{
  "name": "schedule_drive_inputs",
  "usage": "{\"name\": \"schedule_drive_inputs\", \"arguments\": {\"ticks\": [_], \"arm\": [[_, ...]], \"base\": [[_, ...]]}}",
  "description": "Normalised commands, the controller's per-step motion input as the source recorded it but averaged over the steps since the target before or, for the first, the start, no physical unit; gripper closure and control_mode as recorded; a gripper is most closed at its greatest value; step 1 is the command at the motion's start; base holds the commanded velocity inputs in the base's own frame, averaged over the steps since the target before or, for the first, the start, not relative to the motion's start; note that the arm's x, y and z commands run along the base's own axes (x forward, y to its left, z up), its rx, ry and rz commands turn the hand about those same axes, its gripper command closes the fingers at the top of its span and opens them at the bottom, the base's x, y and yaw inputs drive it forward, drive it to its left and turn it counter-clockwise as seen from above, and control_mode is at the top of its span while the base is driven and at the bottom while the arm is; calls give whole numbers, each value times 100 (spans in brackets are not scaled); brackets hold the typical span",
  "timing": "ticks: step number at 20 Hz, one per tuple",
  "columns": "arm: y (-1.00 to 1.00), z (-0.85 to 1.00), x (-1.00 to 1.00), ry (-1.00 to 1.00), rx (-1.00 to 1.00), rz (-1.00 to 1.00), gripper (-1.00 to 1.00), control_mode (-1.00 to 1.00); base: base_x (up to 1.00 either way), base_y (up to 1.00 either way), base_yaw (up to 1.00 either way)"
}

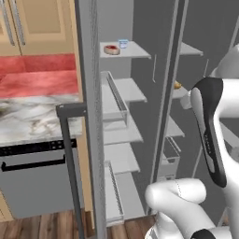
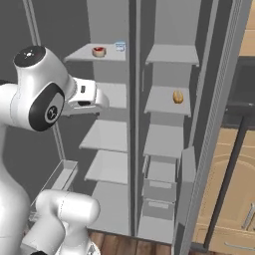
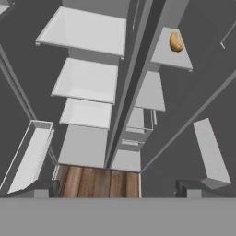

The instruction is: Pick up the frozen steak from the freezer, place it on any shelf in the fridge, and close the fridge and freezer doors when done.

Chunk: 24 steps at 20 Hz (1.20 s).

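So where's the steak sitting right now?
The frozen steak lies on the top shelf of the fridge, the wider left compartment, just left of the blue-white cup; both doors stand open.

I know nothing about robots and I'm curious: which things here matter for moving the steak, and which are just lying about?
Part of the job: frozen steak, fridge, freezer, fridge door, freezer door.

Just lying about: blue-white cup, orange-brown lump, marble counter, wooden cabinets.
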Motion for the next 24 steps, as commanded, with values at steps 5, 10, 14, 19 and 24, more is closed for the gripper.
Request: {"name": "schedule_drive_inputs", "arguments": {"ticks": [5,10,14,19,24], "arm": [[0,0,0,0,0,0,-100,100],[0,0,0,0,0,0,-100,100],[0,0,0,0,0,0,-100,100],[0,0,0,0,0,0,-100,100],[0,0,0,0,0,0,-100,100]], "base": [[-51,-6,0],[-16,-36,0],[0,-50,0],[-8,-31,0],[-48,-28,0]]}}
